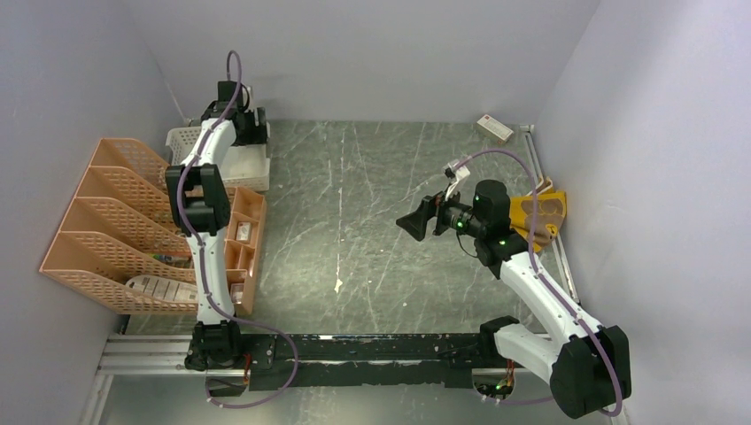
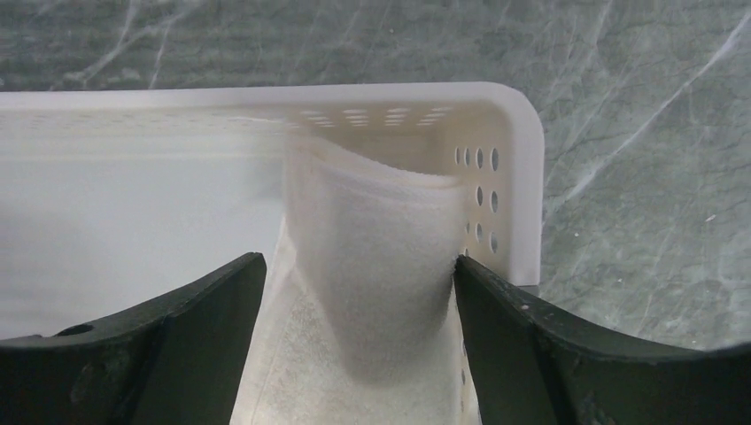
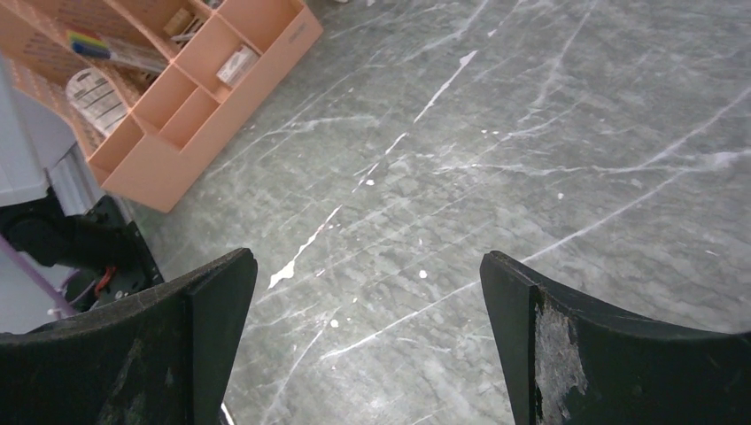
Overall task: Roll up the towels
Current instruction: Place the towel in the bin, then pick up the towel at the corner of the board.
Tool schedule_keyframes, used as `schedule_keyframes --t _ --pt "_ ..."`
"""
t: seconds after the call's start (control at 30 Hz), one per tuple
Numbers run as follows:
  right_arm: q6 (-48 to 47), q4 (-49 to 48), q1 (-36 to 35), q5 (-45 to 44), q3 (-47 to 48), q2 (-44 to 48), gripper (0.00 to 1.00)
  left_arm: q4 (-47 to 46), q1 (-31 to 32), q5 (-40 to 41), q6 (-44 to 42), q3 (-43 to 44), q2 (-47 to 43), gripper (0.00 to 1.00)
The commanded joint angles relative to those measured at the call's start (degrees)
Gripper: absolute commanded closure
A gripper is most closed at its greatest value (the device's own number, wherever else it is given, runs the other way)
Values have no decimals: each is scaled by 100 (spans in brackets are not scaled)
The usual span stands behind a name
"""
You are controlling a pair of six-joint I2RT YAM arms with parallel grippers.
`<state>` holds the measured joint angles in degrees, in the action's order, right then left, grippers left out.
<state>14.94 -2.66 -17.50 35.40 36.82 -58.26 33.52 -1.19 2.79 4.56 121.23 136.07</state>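
The off-white towel [image 2: 372, 221] stands as a short fat roll in the right corner of a white perforated basket [image 2: 524, 177]. My left gripper [image 2: 359, 261] is open around it: the right finger touches the roll, the left finger stands apart from it. In the top view this gripper [image 1: 241, 124] is over the basket [image 1: 188, 142] at the back left, hiding the towel. The mustard-yellow towel [image 1: 542, 211] lies at the table's right edge, behind my right arm. My right gripper [image 1: 416, 221] is open and empty above the bare marble table [image 3: 425, 159].
An orange file rack [image 1: 115, 221] and an orange compartment tray [image 1: 250, 235] stand along the left side; the tray also shows in the right wrist view [image 3: 204, 88]. A small white-and-red box [image 1: 494, 129] lies at the back right. Walls close in on three sides.
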Motion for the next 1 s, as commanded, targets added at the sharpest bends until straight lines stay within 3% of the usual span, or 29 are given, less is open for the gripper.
schedule_keyframes --t 0.0,0.07,0.17,0.27,0.37,0.43,0.53,0.6,0.77,0.97 --pt "56 -163 -31 -657 35 -12 0 -174 -39 91 156 73 -681 11" --pt "111 -235 -29 -1093 197 -183 0 -289 -39 30 226 -7 -1008 2" --pt "660 -228 1 -2118 582 -691 0 -713 -36 -203 381 -527 -1724 0" --pt "810 246 338 -2184 1294 -1514 0 -1578 -39 -527 629 -1643 -2784 0" --pt "1162 1140 1225 -2626 1995 -2232 0 -2272 -9 -934 1025 -2909 -4003 0" --pt "1368 1591 1626 -3641 2238 -2353 0 -2702 31 -1189 1320 -3918 -4686 0" --pt "1112 1707 1695 -5925 2201 -2256 0 -3339 228 -1616 1782 -5321 -5438 0" --pt "952 1642 1865 -6666 2187 -2370 0 -3508 529 -1778 1880 -5924 -5650 0" --pt "439 1864 2235 -6627 2690 -3517 0 -3751 1624 -1583 1930 -6707 -5919 0" --pt "-57 1997 2278 -6507 3411 -4990 4 -4017 2017 -1797 2162 -7020 -6270 0"
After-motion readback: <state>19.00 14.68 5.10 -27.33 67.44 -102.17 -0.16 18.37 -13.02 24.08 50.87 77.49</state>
